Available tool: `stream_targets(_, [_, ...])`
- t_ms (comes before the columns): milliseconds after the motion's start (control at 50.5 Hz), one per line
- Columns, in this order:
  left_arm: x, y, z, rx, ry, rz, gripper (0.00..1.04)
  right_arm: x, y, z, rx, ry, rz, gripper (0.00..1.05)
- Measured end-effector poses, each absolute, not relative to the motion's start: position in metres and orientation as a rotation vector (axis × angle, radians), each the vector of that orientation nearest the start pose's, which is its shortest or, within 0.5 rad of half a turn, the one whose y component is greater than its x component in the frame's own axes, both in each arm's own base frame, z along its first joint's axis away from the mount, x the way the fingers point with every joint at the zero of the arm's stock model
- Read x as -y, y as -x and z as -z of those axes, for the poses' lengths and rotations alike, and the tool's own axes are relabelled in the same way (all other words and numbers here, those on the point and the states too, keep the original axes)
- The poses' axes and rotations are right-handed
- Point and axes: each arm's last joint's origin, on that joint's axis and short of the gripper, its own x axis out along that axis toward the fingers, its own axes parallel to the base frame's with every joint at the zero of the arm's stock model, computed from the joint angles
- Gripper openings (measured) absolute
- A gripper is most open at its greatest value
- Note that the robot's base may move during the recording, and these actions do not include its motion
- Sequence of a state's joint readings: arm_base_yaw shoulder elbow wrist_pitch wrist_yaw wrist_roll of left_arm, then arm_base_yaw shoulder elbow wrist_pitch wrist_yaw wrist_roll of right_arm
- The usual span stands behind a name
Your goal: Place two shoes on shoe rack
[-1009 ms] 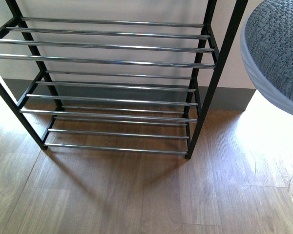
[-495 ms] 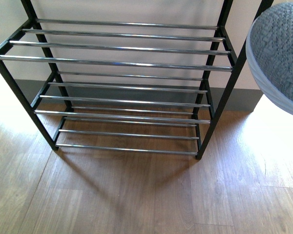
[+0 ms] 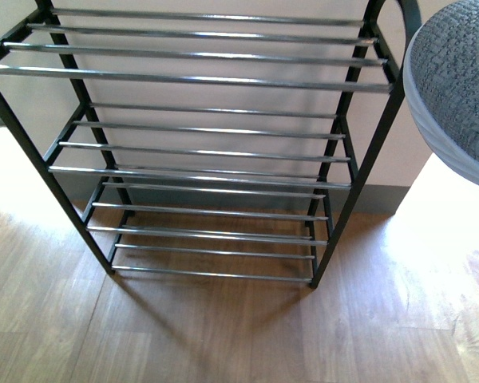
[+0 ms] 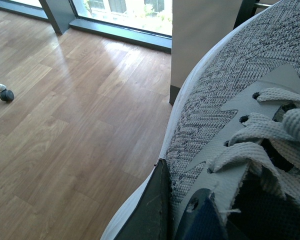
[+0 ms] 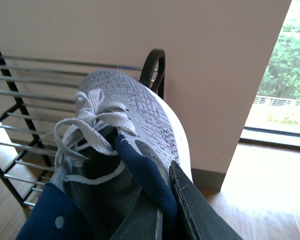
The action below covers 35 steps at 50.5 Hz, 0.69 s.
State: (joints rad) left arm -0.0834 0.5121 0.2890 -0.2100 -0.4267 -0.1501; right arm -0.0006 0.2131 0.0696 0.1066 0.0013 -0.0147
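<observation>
Grey shoe (image 4: pixel 210 115): left end effector (image 4: pixel 176 210) clamped | 2nd shoe (image 5: pixel 140 110): right end effector (image 5: pixel 164 197) clamped

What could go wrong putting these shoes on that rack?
The right-hand shoe hangs well in front of the rack's side loop; its toe might snag there. The shelves are thin bars with gaps, so a tilted shoe could tip. The left-hand shoe is pinched only at its edge and might slip.
</observation>
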Motion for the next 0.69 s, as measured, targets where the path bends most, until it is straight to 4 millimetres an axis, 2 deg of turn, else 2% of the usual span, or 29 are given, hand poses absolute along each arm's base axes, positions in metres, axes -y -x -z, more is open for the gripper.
stream_targets(693, [-0.0013,-0.1280,-0.1977,-0.394,0.037,-0.368,0.02,0.0001,-0.1097,-0.1801,-0.037,0.014,0.000,0.01])
